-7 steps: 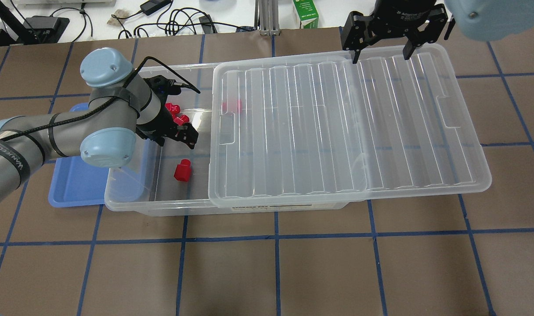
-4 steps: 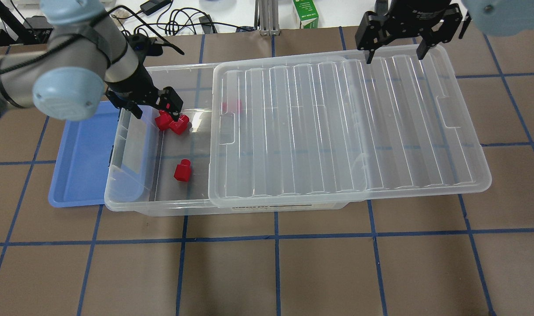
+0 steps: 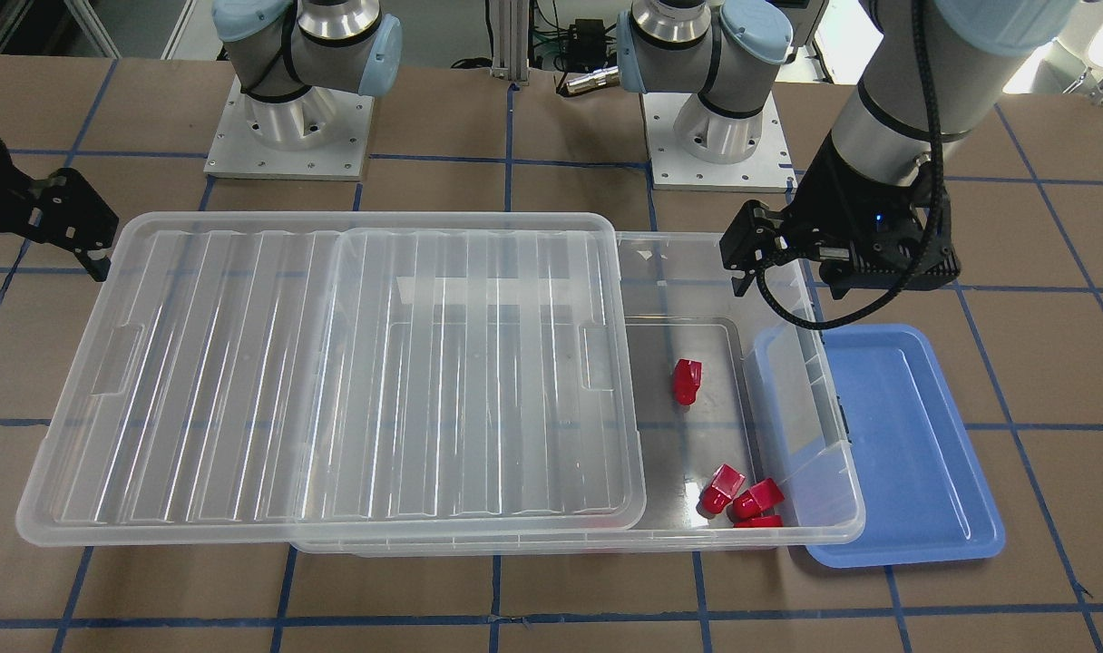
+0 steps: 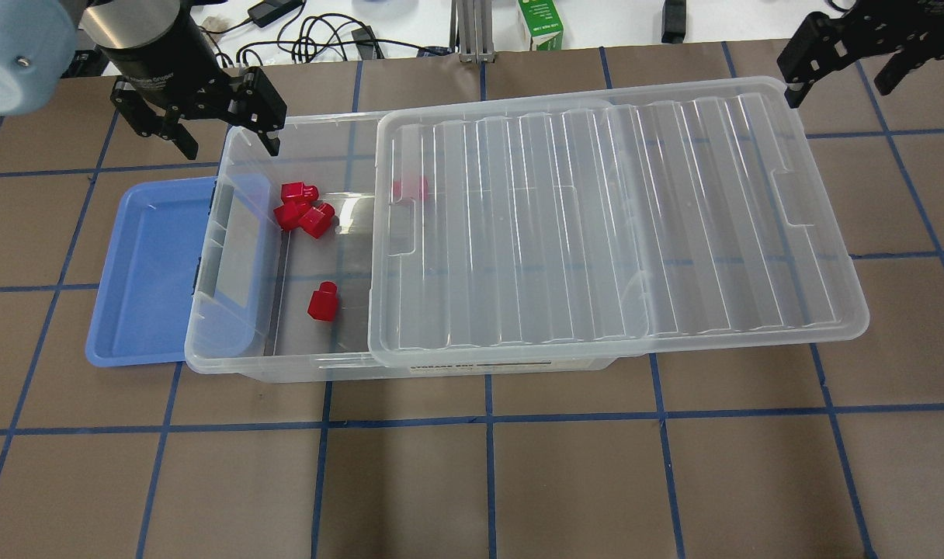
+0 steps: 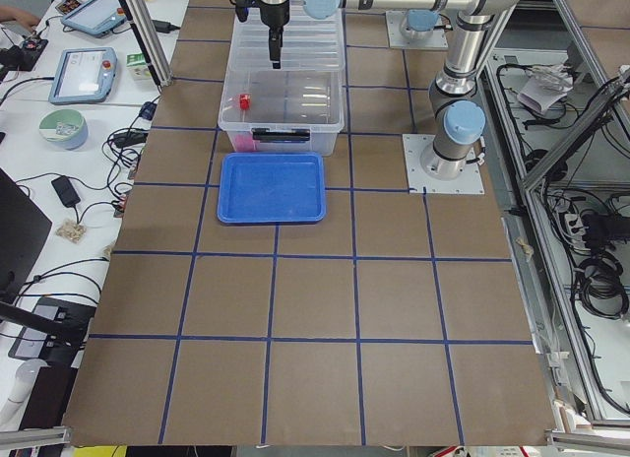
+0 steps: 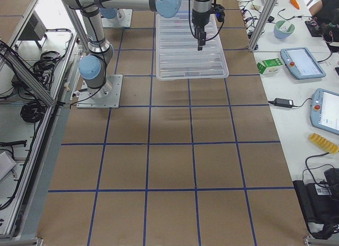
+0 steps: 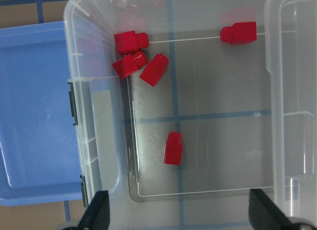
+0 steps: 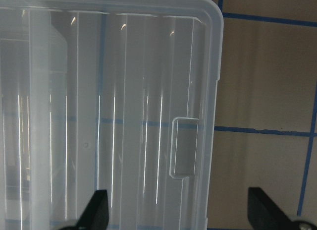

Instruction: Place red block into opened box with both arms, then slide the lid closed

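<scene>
Overhead exterior shows ribbed clear lid [image 4: 596,225] atop box [image 4: 286,365].

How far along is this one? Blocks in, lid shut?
Done: five red blocks lie in the box, and the blue tray is bare. In hand: nothing. The left gripper and right gripper are both open and empty. Left to do: the lid covers only part of the box and has yet to be slid shut.
</scene>
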Tool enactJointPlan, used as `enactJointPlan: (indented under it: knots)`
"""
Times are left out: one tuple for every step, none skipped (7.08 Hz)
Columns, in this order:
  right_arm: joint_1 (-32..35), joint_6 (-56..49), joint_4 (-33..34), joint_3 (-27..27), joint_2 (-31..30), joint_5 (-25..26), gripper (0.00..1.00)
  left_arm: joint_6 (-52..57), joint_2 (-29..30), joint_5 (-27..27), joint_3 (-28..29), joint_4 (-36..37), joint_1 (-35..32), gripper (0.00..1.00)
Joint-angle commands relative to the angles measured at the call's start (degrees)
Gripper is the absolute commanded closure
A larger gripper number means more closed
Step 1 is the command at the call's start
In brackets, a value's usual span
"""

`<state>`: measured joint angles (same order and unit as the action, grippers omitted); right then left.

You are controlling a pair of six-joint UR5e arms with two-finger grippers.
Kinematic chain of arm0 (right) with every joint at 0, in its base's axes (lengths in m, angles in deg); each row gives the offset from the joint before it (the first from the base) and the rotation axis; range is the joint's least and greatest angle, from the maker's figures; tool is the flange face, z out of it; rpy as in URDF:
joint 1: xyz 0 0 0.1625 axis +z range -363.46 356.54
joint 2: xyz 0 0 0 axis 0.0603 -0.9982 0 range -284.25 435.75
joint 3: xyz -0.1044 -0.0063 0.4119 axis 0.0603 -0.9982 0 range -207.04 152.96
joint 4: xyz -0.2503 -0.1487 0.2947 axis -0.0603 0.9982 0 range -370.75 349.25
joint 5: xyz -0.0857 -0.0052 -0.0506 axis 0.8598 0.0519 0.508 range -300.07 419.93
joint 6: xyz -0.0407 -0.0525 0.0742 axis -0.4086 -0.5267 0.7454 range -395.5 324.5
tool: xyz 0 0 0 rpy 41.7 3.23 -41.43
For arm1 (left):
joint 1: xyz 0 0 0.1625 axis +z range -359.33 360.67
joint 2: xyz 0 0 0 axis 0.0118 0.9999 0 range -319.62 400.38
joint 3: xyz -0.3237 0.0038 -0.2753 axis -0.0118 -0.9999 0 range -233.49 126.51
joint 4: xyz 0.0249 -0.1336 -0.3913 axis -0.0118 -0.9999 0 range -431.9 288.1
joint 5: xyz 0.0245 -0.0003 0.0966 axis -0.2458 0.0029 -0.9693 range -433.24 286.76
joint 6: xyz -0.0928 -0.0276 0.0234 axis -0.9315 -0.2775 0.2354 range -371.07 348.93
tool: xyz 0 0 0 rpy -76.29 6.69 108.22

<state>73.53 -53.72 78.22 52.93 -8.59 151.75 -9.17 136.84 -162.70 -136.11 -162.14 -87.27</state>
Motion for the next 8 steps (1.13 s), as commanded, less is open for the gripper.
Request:
enactJointPlan:
  knots:
    - [-0.52, 0.11, -1.08, 0.02, -0.82, -0.32, 0.0, -0.93, -0.31, -0.01, -0.44, -0.37, -0.12, 0.0]
    - [1.39, 4.2, -1.96, -0.07, -1.96, -2.68, 0.0, -0.93, -0.05, -0.01, -0.87, -0.46, -0.21, 0.0]
    - [6.72, 7.81, -1.27, -0.07, -1.97, -2.18, 0.0, -0.85, -0.4, -0.01, -0.88, -0.03, -0.21, 0.0]
    - [7.55, 6.19, -1.0, -0.07, -0.92, -1.82, 0.0, -0.85, -0.4, -0.01, -1.05, -0.28, -0.21, 0.0]
    - [3.56, 1.04, -0.13, 0.1, -0.04, 1.75, 0.0, -0.85, -0.4, -0.01, -0.97, -0.11, -0.21, 0.0]
    - [-3.18, -5.19, 0.75, 0.8, 0.05, 1.61, 0.0, -0.85, -0.31, -0.01, -0.97, 0.06, -0.21, 0.0]
    - [-8.03, -11.69, 1.54, 1.94, 1.79, 1.52, 0.0, -0.85, -0.4, -0.01, -0.88, -0.02, -0.12, 0.0]
    - [-10.87, -12.97, 4.33, 3.78, 3.9, 2.13, 0.0, -0.85, -0.31, -0.01, -0.97, 0.07, -0.12, 0.0]
